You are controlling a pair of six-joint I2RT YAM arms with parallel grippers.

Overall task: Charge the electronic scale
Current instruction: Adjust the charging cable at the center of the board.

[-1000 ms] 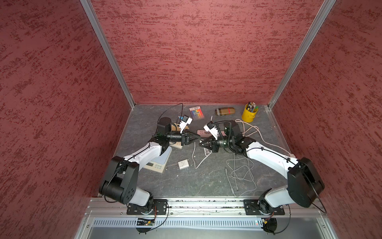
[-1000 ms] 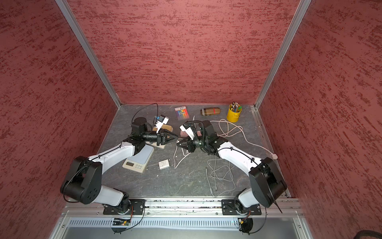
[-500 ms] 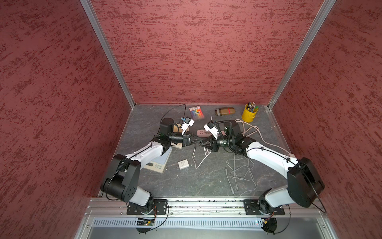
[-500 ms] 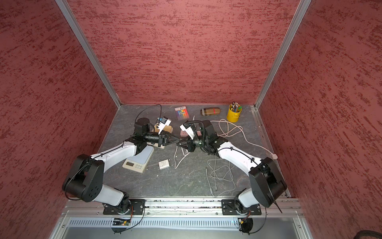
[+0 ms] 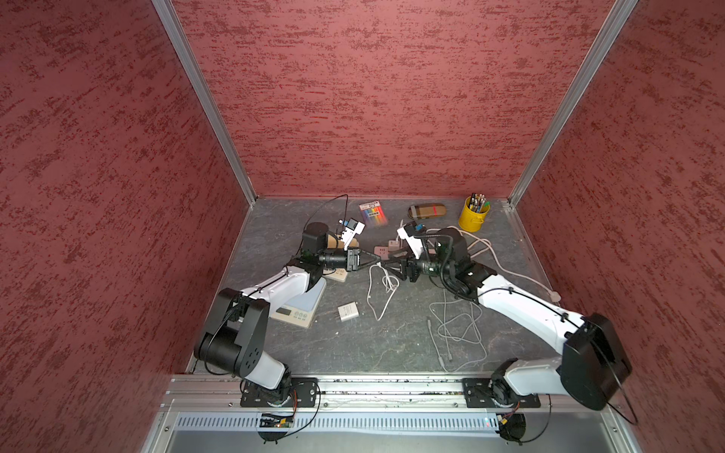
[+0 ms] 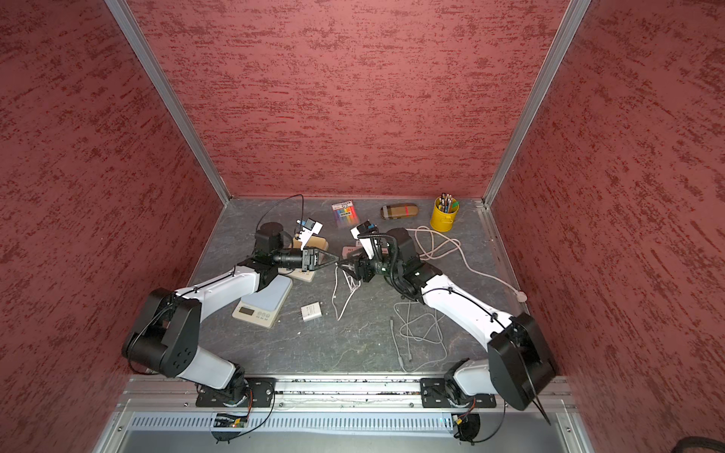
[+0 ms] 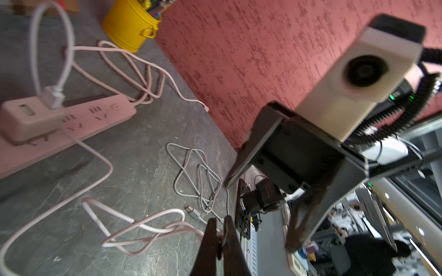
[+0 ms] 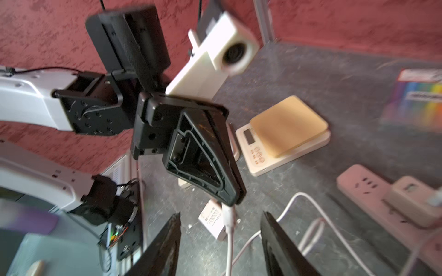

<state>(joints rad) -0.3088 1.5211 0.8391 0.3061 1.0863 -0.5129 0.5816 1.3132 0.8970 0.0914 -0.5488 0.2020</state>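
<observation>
A white cable (image 5: 378,292) hangs in loops down to the table. My left gripper (image 5: 378,261) is shut on its plug end (image 8: 228,215), raised above the table centre; the right wrist view shows the left gripper (image 7: 221,236) pinching it. My right gripper (image 5: 388,267) faces it tip to tip and is open. Its fingers (image 8: 172,229) stand apart on both sides of the plug without touching. A white electronic scale (image 5: 302,308) lies under my left arm. A wood-topped scale (image 8: 284,136) sits behind it.
A pink power strip (image 5: 386,251) with an adapter (image 7: 26,119) plugged in lies behind the grippers. A loose white charger block (image 5: 348,312) and a grey cable tangle (image 5: 455,325) lie nearer the front. At the back stand a yellow pen cup (image 5: 474,213), pencil case (image 5: 427,210) and marker pack (image 5: 373,213).
My left gripper moved right and shut on the cable's plug end. My right gripper, shut on it before, has opened and let it go.
</observation>
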